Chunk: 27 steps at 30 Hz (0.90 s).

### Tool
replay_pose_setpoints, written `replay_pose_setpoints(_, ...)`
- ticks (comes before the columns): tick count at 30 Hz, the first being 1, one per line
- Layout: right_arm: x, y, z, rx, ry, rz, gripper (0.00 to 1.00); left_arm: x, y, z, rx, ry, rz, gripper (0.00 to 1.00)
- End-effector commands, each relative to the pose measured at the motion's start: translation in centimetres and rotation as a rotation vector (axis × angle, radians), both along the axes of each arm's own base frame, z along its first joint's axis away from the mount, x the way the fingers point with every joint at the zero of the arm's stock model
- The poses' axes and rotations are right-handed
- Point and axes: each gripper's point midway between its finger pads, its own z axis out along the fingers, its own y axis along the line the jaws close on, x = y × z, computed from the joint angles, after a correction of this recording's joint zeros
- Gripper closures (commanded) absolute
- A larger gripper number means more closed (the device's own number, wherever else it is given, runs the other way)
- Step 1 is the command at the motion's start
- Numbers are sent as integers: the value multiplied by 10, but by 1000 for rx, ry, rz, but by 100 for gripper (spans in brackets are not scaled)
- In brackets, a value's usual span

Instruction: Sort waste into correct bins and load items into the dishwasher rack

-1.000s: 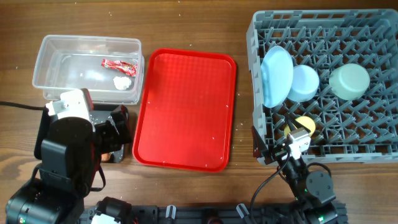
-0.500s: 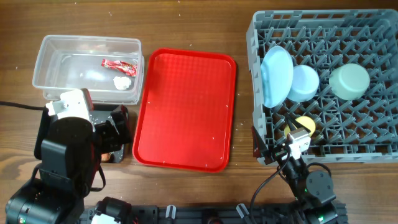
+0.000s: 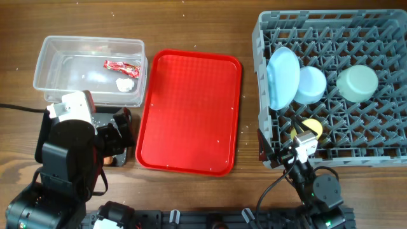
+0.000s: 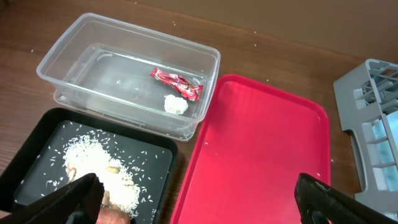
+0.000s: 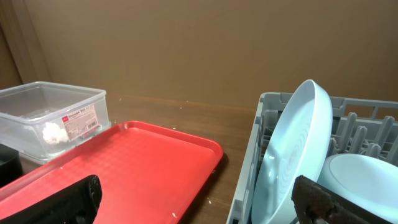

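The clear tub (image 3: 89, 67) holds the red-and-white wrapper (image 3: 121, 66) and the white tissue (image 3: 125, 84). The black tray (image 4: 37, 162) in front of it holds pale food scraps (image 4: 106, 168), with an orange carrot end (image 4: 111, 215) at its near edge. The grey rack (image 3: 331, 149) holds the light blue plate (image 3: 283, 77) on edge, the light blue bowl (image 3: 311, 84), the pale green bowl (image 3: 358, 83) and the yellow-green cup (image 3: 311, 127). The spoon is out of view. My left gripper (image 4: 199, 205) is open and empty above the black tray's right edge. My right gripper (image 5: 199, 208) is open and empty by the rack's front left corner.
A large red serving tray (image 3: 191, 111) lies between the bins and the rack, with nothing on it but a few crumbs. In the overhead view my left arm (image 3: 70, 146) covers most of the black tray. The right arm (image 3: 311, 178) sits at the table's front edge.
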Motion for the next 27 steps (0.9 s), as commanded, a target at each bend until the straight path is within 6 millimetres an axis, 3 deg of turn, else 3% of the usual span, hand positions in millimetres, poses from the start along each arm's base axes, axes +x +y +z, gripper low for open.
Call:
replay_pose_setpoints(1,0,0,2,17,-4,4,1,0,4,1,19,-4,9,0)
replay_pose_setpoints(10,-1,0,2,17,-4,4,0,-7,7,8,8,-37,16,0)
replay_pose_setpoints(16,0,0,2,17,-4,4,0,-25,38,5,-2,-80,147,0)
replay_pose_setpoints(19,0,0,2,17,-4,4,0,-37,48,-13,-2,-72,193,0)
replay_pose_setpoints(24,0,0,2,17,-4,4,0,-63,34,-80,-66,77,125,0)
replay_pose_setpoints(27,-1,0,2,17,-4,4,0,-44,37,-72,3,-73,87,0)
